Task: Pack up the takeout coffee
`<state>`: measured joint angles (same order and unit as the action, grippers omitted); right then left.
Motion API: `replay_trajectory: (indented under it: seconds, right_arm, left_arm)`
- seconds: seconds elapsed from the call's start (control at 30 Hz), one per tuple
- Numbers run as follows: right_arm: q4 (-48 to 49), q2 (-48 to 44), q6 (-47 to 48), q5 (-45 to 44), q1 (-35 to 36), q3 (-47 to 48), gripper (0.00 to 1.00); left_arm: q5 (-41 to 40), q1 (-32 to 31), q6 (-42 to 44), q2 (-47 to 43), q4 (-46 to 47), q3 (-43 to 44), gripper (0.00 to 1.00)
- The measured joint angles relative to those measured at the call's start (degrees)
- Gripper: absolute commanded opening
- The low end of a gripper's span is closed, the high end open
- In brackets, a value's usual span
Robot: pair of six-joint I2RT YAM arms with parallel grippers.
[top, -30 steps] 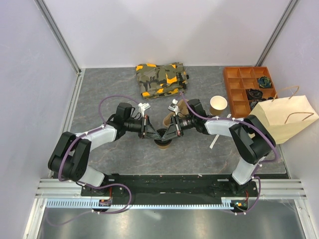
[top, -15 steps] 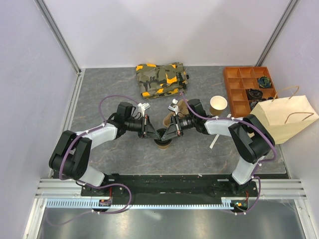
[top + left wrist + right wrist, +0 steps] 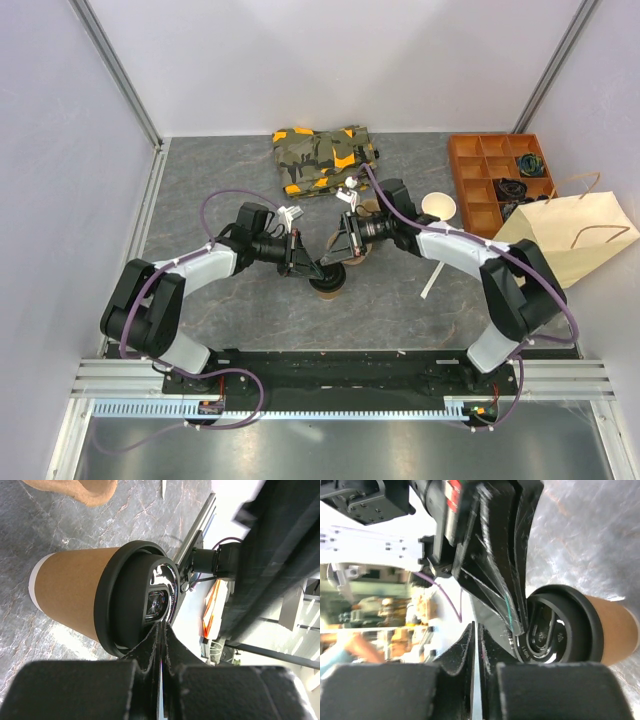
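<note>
The takeout coffee (image 3: 327, 279), a tan kraft cup with a black lid, stands upright on the grey table between my arms. In the left wrist view its lid (image 3: 132, 600) faces the camera. My left gripper (image 3: 318, 268) is shut and empty, and its tips (image 3: 161, 626) rest against the top of the lid. My right gripper (image 3: 337, 260) is shut and empty, just off the lid's far-right side. In the right wrist view its tips (image 3: 475, 628) are beside the lid (image 3: 560, 630), not touching it. The left gripper's fingers (image 3: 505, 590) reach onto the lid there.
A lidless tan cup (image 3: 437, 207) stands behind the right arm. The paper bag (image 3: 572, 236) lies at the right edge, next to an orange compartment tray (image 3: 478, 172). A camouflage pouch (image 3: 323, 158) is at the back. The pulp carrier (image 3: 85, 490) lies behind the cup. A white stick (image 3: 429, 283) lies on the table.
My right gripper has lifted off the lid and drawn back up and away, with its arm swung toward the far side. My left gripper stays on the lid. The cup has not moved.
</note>
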<state>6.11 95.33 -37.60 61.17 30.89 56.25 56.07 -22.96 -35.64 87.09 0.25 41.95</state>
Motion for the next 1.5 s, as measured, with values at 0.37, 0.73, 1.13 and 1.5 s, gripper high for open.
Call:
replay_trajectory:
  seconds: [0.37,0.73,1.13,1.5]
  right_arm:
    - [-31.23,-6.51,24.74,-24.52,1.64,11.21,0.07]
    - [-40.02,-7.15,33.22,-39.52,8.22,12.7,0.15]
    - [-42.01,-7.13,34.67,-42.1,9.86,13.94,0.17]
    - [-43.52,-6.73,34.67,-42.03,10.34,17.86,0.17]
  left_arm:
    - [-0.31,-0.04,0.76,0.0,-1.25,0.55,0.02]
    - [-0.52,-0.15,1.14,0.04,-1.88,0.85,0.02]
    - [-0.7,-0.26,1.64,0.09,-2.58,1.2,0.02]
    - [-0.76,-0.31,1.92,0.11,-2.75,1.29,0.02]
